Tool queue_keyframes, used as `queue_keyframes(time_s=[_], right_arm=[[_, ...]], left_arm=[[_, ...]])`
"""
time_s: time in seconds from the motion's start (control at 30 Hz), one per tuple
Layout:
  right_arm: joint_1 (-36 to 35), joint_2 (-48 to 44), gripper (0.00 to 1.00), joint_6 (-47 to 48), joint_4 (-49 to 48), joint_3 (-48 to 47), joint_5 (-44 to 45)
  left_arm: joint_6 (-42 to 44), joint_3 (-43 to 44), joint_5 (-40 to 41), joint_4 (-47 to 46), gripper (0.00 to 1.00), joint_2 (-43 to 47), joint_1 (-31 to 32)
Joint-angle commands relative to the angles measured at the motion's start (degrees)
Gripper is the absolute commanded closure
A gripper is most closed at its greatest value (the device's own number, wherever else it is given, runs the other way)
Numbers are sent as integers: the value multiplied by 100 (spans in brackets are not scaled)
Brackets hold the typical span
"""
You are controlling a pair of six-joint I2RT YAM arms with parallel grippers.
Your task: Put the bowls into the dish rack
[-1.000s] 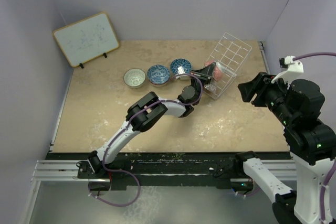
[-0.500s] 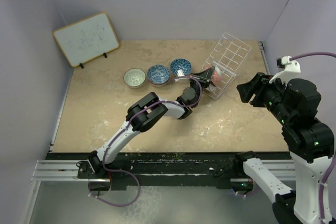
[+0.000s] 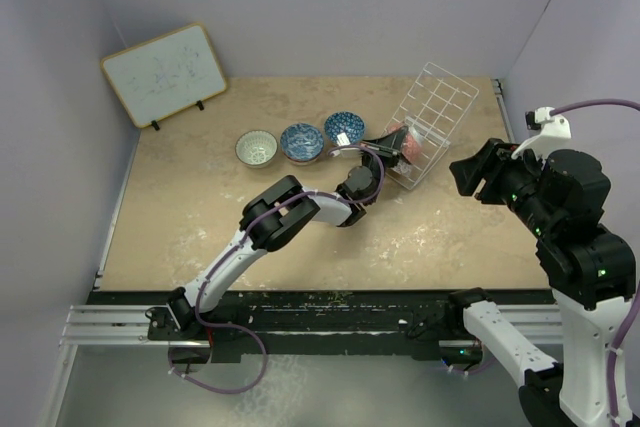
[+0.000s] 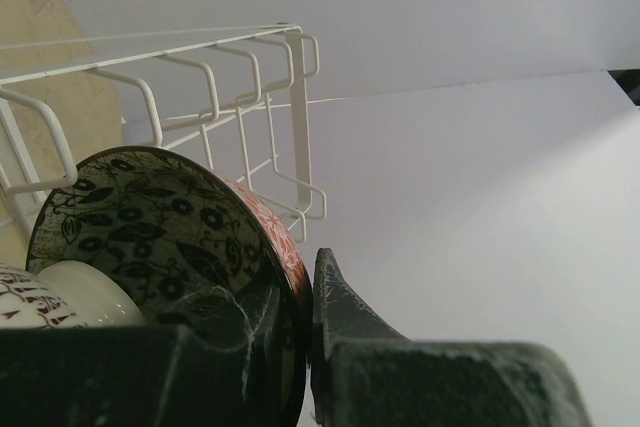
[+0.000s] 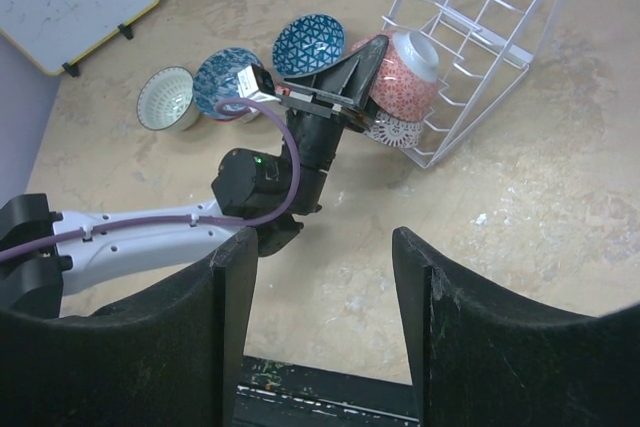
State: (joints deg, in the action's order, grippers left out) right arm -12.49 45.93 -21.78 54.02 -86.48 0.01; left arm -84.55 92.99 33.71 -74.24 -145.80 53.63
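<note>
Pinched down on a rim, the jaws of your left gripper [image 4: 306,282] hold the red-patterned bowl [image 4: 150,217] on edge. One finger is against its dark floral inside and the other against its red outside, with only the wall of the bowl between them. Just beyond the fingertips, the white wire dish rack [image 4: 240,97] fills the upper left of the left wrist view. The bowl's upper edge is right up at those wires, so what you hold is at the rack; whether it touches the wire I cannot tell. At the lower left of that view a second one, the white-and-red bowl [image 5: 395,132], lies just beside the held bowl. From the right wrist view it looks to rest on the rack's near lip, beneath the one in your grip. Your right gripper [image 5: 322,244] hangs at the right of the overhead view, well apart from all this, its jaws spread wide with nothing between them. On progress, I judge you less than halfway: one bowl seems loaded and one is at the rack, still in hand. Three more wait in a row on the table [image 3: 200,237], left of the rack: the dark blue bowl [image 3: 344,128] nearest your left gripper, the light blue bowl [image 3: 301,142] in the middle, and the pale bowl [image 3: 257,148] furthest left. In the upper left corner of the overhead view, the framed whiteboard [image 3: 165,72] plays no part.
</note>
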Motion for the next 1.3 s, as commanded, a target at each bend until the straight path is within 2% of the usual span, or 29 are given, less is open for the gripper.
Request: queue_keyframes(time_s=[0.0,0.17,0.37,0.63,0.83,1.07,1.13,1.17,1.2,1.23,1.27], right_arm=[[-43,-55,40,118,-184,8,-140],[-43,-36,40,104,-201,17,-173],[-43,-43,40,78,-234,47,-257],[-43,-63,40,78,-233,78,-258],[-43,-42,40,85,-264,78,-285],[-43,-53,40,68,-289,143,-285],[-43,-71,40,60,-295,171,-284],[-43,-83,40,60,-295,179,-278],[-43,-88,41,58,-295,183,-274],[-43,-86,40,59,-303,184,-266],[-43,-85,40,60,-304,184,-262]], left_arm=[[-258,46,130,12,90,437,-64],[-542,-304,96,701,87,813,-109],[-903,-552,-20,1488,72,1155,-159],[-1142,-651,-111,1716,51,1155,-205],[-1090,-910,-142,1886,45,1381,-278],[-1129,-1156,-288,1935,32,1479,-340],[-1148,-1205,-314,1958,25,1489,-354],[-1157,-1221,-334,1988,18,1503,-360],[-1160,-1240,-368,2018,5,1529,-376],[-1164,-1254,-400,2045,0,1542,-391],[-1168,-1269,-438,2077,1,1566,-416]])
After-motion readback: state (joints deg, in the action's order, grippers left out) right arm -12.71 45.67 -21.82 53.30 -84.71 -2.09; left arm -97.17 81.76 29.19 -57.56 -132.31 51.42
